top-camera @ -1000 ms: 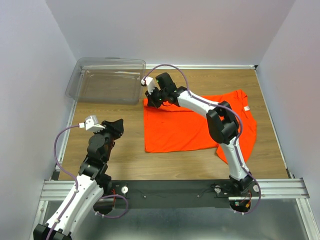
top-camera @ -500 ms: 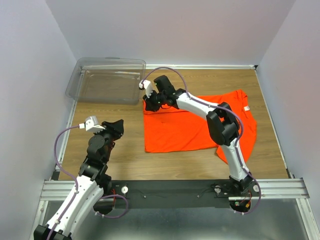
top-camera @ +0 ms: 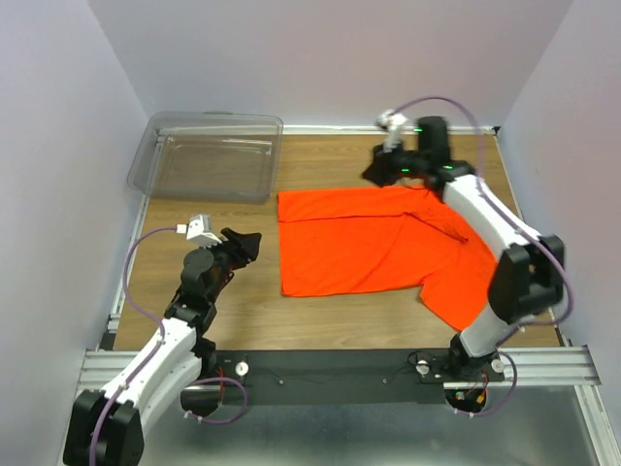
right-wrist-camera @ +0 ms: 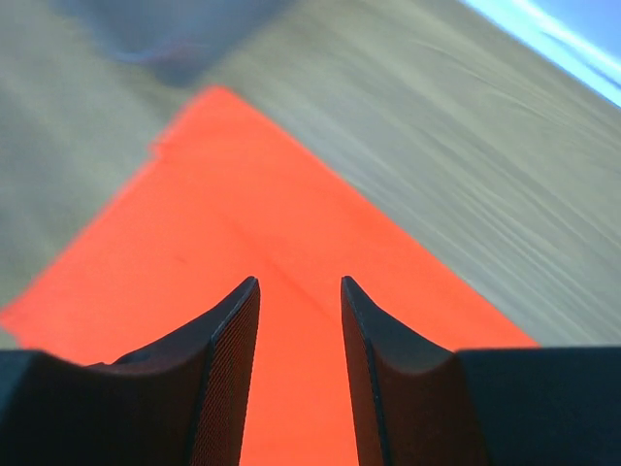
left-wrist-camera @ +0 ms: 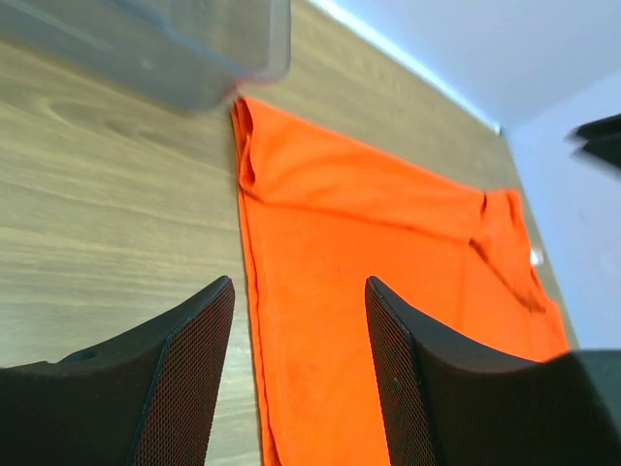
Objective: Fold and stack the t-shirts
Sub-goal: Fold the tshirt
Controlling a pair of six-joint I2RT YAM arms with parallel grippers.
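As viewed from the top camera, located the orange t-shirt (top-camera: 359, 243) spread on the wooden bench (top-camera: 233, 311), from centre to right of frame. Found its left edge straight and a lobe of fabric trailing toward the lower right, partly covered by the right arm (top-camera: 505, 243). Noted in the left wrist view a narrow folded band along the far edge, ending in a bunched corner at upper centre-left of that frame. Located a clear plastic container (top-camera: 209, 121) at upper left of the top view, its near right corner just beside the far left corner of the t-shirt. Could not tell whether the two touched.

Found the left hand (top-camera: 247, 243) left of centre in the top view, over bare bench just left of the shirt's left edge and apart from the fabric. Confirmed in the left wrist view both fingers (left-wrist-camera: 184, 388) set well apart with nothing between them, and saw the shirt edge and wood grain through the gap.

Found the right hand (top-camera: 376, 170) at upper centre-right of the top view, at the far edge of the t-shirt. Confirmed in the blurred right wrist view both fingers (right-wrist-camera: 223, 388) parted by a moderate gap with nothing gripped. Saw orange fabric below the gap and bare bench at upper right of that frame.
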